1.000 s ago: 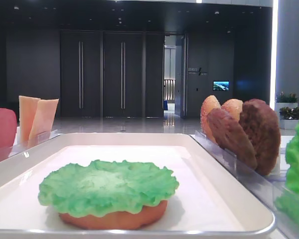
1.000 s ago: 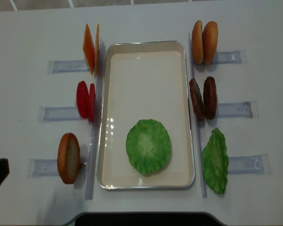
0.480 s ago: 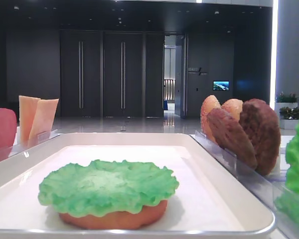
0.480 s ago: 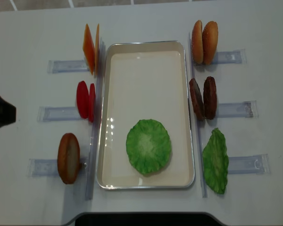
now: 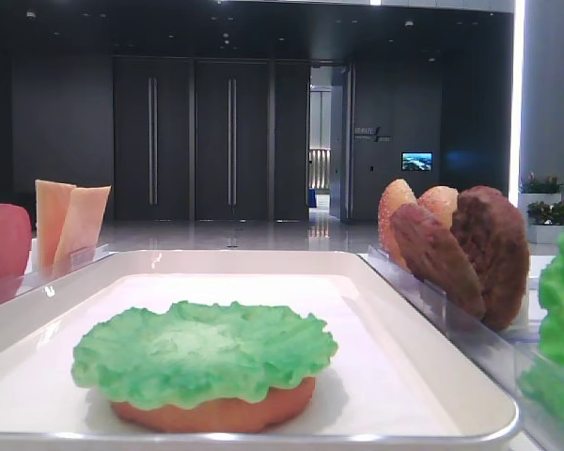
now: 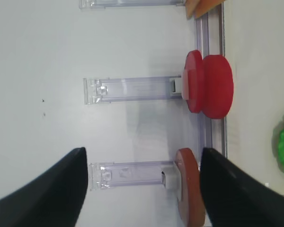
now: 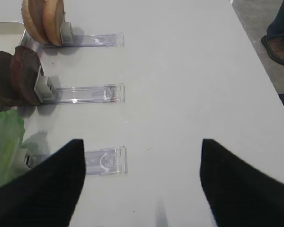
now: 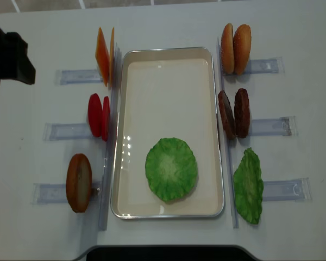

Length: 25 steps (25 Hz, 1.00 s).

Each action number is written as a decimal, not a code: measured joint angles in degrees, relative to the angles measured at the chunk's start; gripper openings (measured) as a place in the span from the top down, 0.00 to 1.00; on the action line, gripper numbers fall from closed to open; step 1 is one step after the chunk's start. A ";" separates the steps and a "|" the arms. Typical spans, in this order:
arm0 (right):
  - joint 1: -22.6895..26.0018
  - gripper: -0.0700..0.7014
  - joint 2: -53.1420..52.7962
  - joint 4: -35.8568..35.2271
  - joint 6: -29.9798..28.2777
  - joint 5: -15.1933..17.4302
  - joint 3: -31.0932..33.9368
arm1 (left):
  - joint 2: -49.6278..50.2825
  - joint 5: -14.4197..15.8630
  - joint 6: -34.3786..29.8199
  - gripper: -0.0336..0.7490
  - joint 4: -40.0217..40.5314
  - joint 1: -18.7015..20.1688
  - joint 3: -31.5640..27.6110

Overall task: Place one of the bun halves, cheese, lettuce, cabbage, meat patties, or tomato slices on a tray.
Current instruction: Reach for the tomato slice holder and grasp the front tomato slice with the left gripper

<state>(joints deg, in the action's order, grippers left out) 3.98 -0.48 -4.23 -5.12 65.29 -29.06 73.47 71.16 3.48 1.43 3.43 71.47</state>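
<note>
Counter (image 8: 168, 24) white, dark hall with doors behind. Tray (image 8: 168, 53) central: one lettuce (image 8: 171, 169) atop bun. Racks: two tomato slices (image 8: 98, 116), two patties (image 8: 234, 113). Left pincer (image 6: 142, 189) wide apart, empty; right pincer (image 7: 141, 182) likewise.

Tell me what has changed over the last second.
The left gripper travelled up the left edge of the overhead view, from beside the single bun half to level with the cheese, jaws open and empty. The tray, the lettuce on it and the tomato slices stayed put.
</note>
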 joint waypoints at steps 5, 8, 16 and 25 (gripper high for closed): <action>0.00 0.28 0.00 0.00 0.00 0.00 0.00 | 6.91 -0.05 0.00 0.24 3.04 0.00 1.83; 0.00 0.28 0.00 0.00 0.00 0.00 0.00 | 10.00 -0.10 0.00 0.24 5.27 0.00 1.83; 0.00 0.28 0.00 0.00 0.00 0.00 0.00 | 12.56 -0.14 0.75 0.24 6.04 0.00 1.83; 0.00 0.28 0.00 0.00 0.10 0.00 0.00 | 12.68 -0.16 4.56 0.23 5.71 1.12 1.90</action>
<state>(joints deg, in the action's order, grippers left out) 3.98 -0.48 -4.23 -5.03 65.29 -29.06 86.15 71.00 8.04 7.14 4.55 73.37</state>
